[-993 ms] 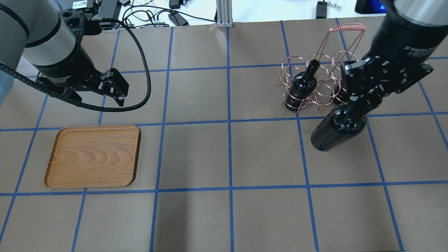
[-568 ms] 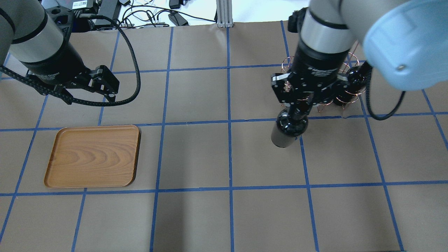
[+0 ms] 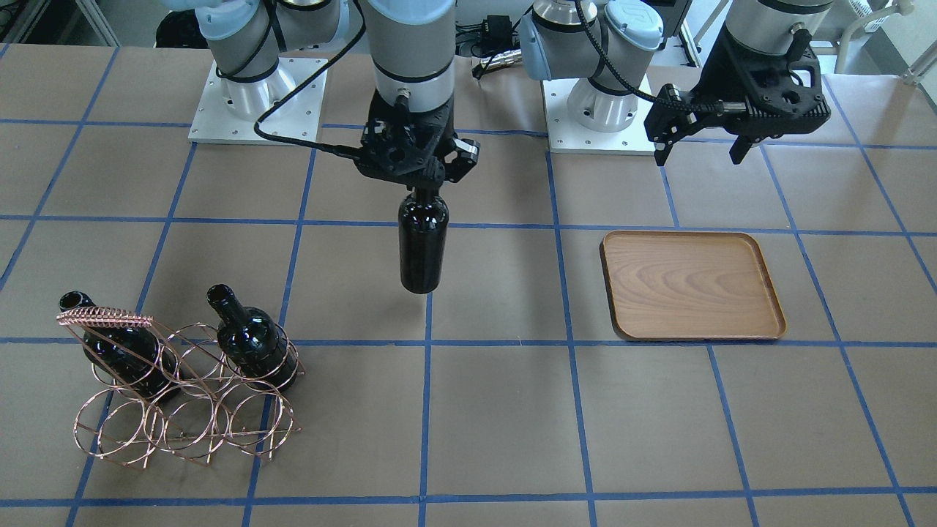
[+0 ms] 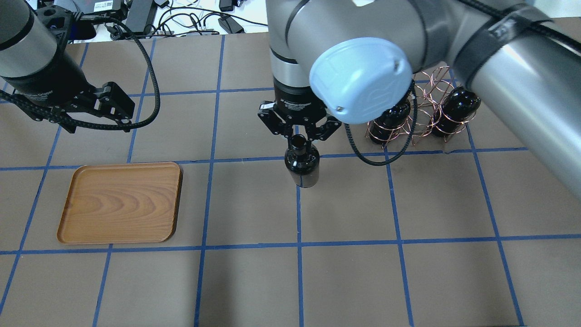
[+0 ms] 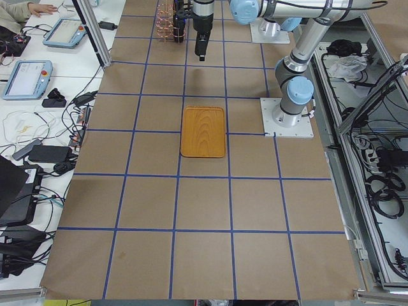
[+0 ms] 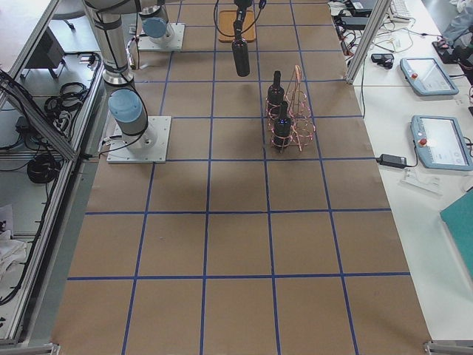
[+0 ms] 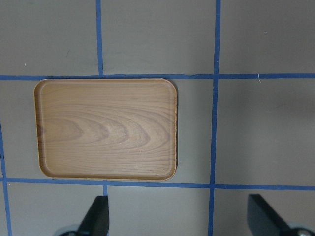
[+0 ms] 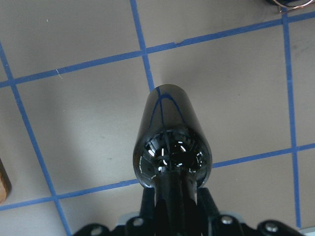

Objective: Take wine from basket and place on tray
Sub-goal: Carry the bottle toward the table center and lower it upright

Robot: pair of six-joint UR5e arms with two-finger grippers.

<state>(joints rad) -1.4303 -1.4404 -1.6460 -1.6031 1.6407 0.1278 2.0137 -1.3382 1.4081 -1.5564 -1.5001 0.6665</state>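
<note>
The right jaws grip the neck of the glossy black glass wine bottle (image 4: 302,169), which hangs over the middle of the counter (image 4: 254,281). Better carry it upright, slowly, to the brown wooden tray (image 4: 120,202); the left jaws are open, empty.

Glossy black wine (image 4: 302,167); copper-pink wire basket (image 3: 187,399); brown wood-grain tray (image 4: 120,202); grey-brown table (image 4: 345,281), blue grid lines (image 4: 345,244).

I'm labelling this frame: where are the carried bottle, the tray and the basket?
carried bottle (image 4: 302,170): overhead view, on its glossy body.
tray (image 4: 120,202): overhead view, on its bare wooden floor.
basket (image 3: 106,316): front-facing view, on its coil-wrapped handle.
</note>
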